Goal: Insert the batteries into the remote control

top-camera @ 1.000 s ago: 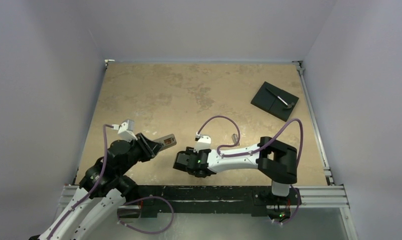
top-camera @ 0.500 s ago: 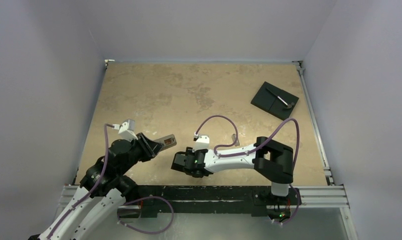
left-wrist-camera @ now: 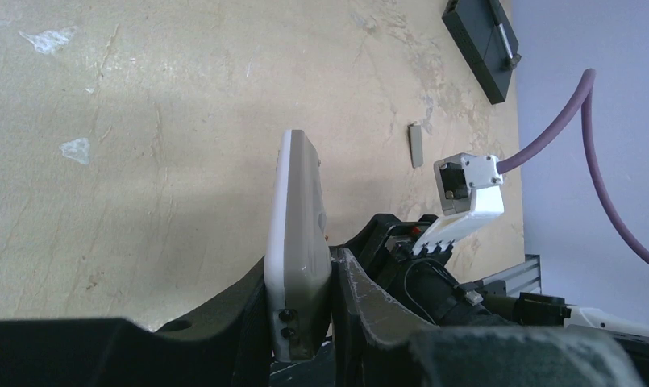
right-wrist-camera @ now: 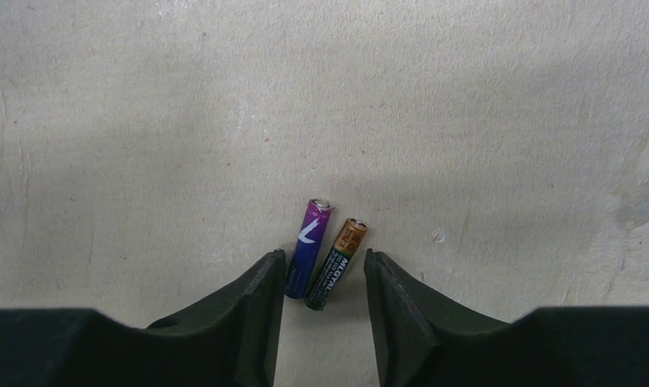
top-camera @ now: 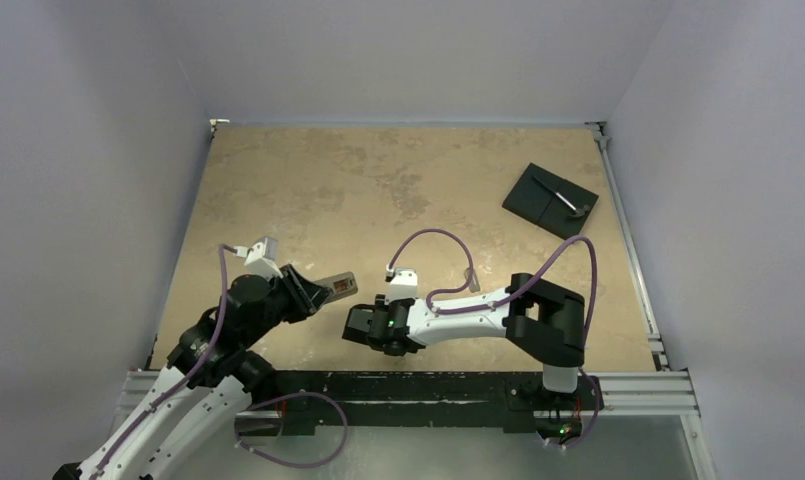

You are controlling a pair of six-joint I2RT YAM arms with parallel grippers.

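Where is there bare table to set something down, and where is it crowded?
Bare: the far half of the table, from the left wall to the black square plate at far right. Crowded: the near middle, with the left end effector holding the remote control, the right end effector straddling the batteries, and the cover strip.

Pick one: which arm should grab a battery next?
Right. The right gripper hangs open with its fingers either side of both batteries on the table; the left gripper is occupied, shut on the remote control.
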